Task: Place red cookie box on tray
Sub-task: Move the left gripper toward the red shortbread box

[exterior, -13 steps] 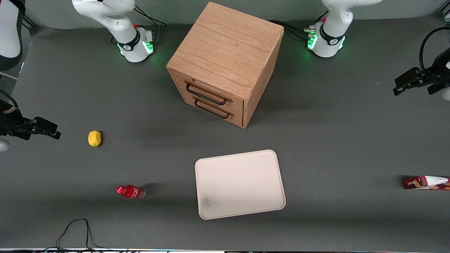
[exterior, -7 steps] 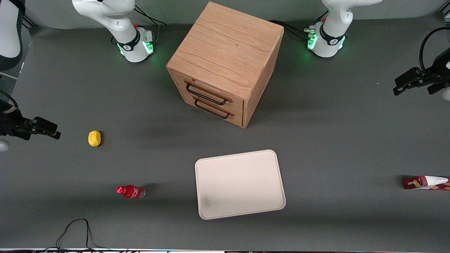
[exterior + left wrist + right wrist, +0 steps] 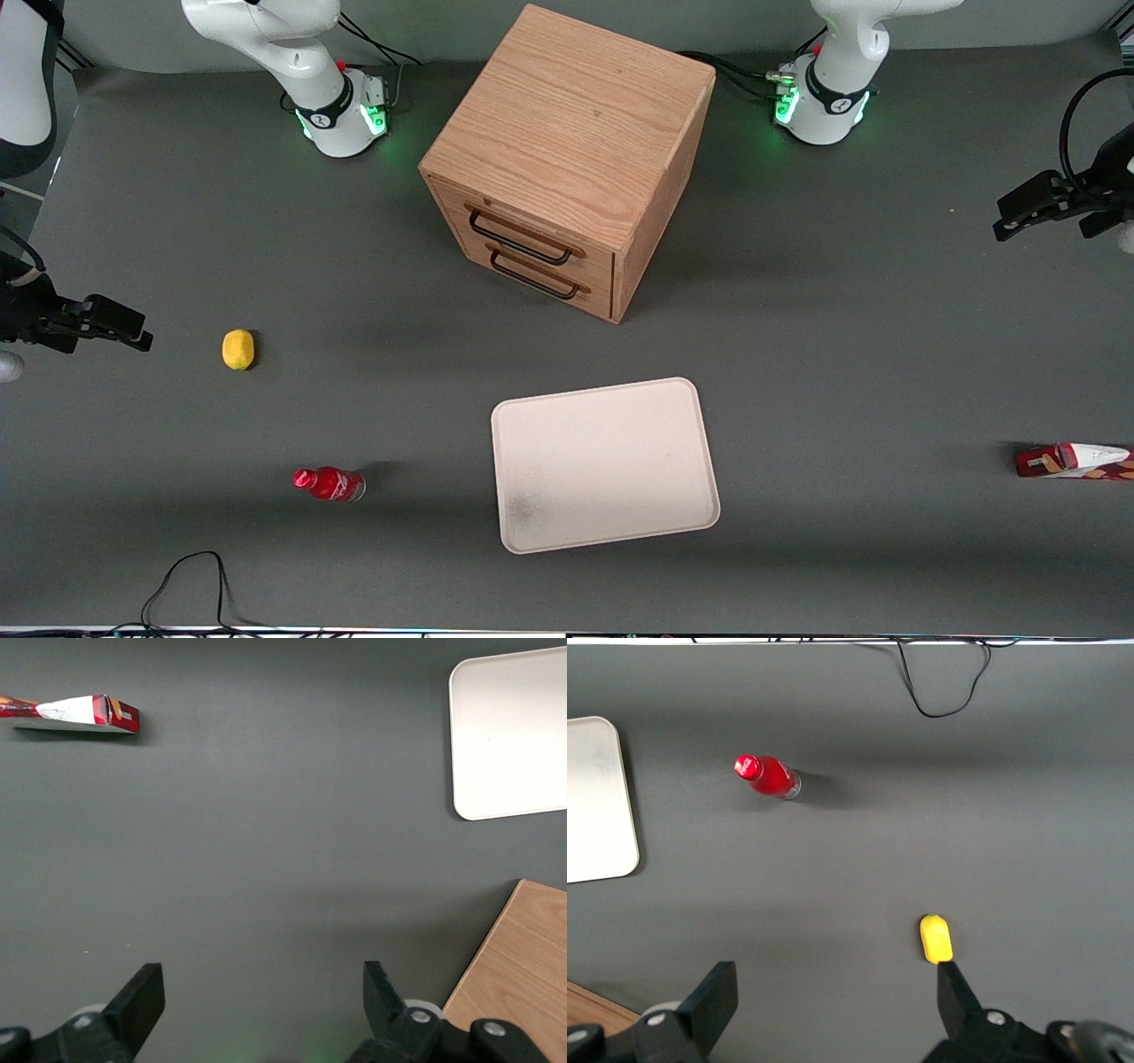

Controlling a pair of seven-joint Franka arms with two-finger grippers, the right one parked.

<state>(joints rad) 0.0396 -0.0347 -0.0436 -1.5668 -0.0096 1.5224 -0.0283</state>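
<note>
- The pincer (image 3: 1010, 229) hangs high over the working arm's end of the desk (image 3: 850, 354), holding nothing. In the wrist view its two fingers (image 3: 142, 992) stand wide apart with only bare grey surface between them.
- The red cookie box (image 3: 1072, 462) lies flat on the desk, well apart from the pincer and nearer to the front camera than it is. Part of the box runs out of the front view, so I cannot see its full length there. The wrist view shows its red end and white label (image 3: 75, 713) more clearly.
- The tray (image 3: 605, 464) sits bare, also nearer the front camera than the pincer and well away from it toward the middle of the desk. No part of it touches the box.
- As I judge it, the job is at its very start: the reach for the box has hardly begun, and nothing has been gripped.
- The next move calls for the pincer to travel over the box, turn so its fingers straddle the narrow width instead of the length, then come down and close.
- A wooden drawer cabinet (image 3: 567, 159), a small red bottle (image 3: 330, 484) and a lemon (image 3: 237, 349) stand off toward the parked arm and should not get in the way.
</note>
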